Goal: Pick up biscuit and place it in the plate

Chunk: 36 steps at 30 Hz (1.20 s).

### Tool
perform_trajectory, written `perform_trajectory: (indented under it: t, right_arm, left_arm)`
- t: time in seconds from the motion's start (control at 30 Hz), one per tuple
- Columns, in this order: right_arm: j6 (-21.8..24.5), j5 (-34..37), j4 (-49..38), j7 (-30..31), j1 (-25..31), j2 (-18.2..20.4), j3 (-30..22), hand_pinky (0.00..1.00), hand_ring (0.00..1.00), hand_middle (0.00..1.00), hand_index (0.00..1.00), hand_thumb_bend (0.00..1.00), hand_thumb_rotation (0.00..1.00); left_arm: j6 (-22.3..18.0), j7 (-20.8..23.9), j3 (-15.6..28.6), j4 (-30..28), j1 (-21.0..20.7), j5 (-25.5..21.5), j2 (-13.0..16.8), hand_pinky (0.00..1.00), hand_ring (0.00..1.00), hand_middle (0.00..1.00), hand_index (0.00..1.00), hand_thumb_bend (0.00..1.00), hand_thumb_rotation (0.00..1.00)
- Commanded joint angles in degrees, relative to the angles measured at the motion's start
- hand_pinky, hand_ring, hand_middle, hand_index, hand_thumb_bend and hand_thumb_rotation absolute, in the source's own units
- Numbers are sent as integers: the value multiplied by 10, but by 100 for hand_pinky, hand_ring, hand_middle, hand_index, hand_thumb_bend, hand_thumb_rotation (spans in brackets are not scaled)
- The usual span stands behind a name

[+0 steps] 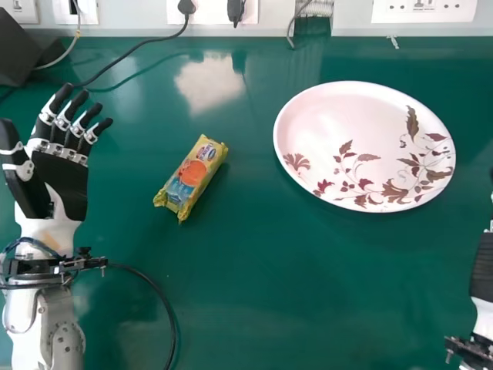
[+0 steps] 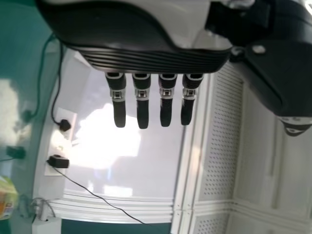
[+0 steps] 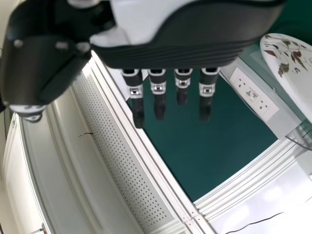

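On the green table, left of centre in the head view, lies the yellow biscuit packet (image 1: 192, 177), slanted; its end also shows in the left wrist view as a yellow packet (image 2: 7, 197). My left hand (image 1: 62, 181) is to the packet's left, palm up with fingers straight and nothing in it; in its wrist view the left hand (image 2: 156, 53) has its fingers extended. The white oval plate (image 1: 347, 123) with leaf prints lies to the packet's right. At the head view's right edge is my right hand (image 1: 483, 270); in its wrist view the right hand (image 3: 170, 53) has straight, empty fingers.
Wall sockets (image 1: 424, 9) and a black cable (image 1: 127, 54) run along the table's back. A dark box (image 1: 17, 50) stands at the back left. A black cable (image 1: 166, 308) loops beside my left forearm.
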Motion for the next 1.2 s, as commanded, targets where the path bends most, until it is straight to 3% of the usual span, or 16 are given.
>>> perform_trajectory:
  t: [0.0, 0.3, 0.57, 0.9, 1.17]
  right_arm:
    - [-9, -10, 3, -5, -3, 22, -6, 82, 90, 92, 82, 97, 40]
    - [-14, -16, 2, -11, -3, 25, -3, 81, 90, 92, 84, 96, 47]
    - [-15, -5, 7, -11, -6, 24, -3, 82, 91, 92, 87, 93, 48]
    - [-16, -5, 6, -17, -5, 23, -4, 84, 94, 95, 88, 97, 47]
    - [-16, -6, 4, -16, -3, 22, -4, 86, 97, 98, 91, 97, 50]
  left_arm:
    - [-27, 6, -7, 3, 10, 19, 6, 87, 89, 91, 91, 100, 66]
    - [-126, 54, -13, 37, 8, 115, 16, 97, 93, 92, 92, 100, 69]
    - [-201, 97, -18, 64, 7, 179, 27, 100, 97, 96, 97, 100, 69]
    - [-191, 163, -31, 27, 35, 254, 35, 100, 95, 97, 97, 100, 68]
    - [-187, 219, -37, 16, 36, 344, 50, 100, 95, 97, 97, 100, 68]
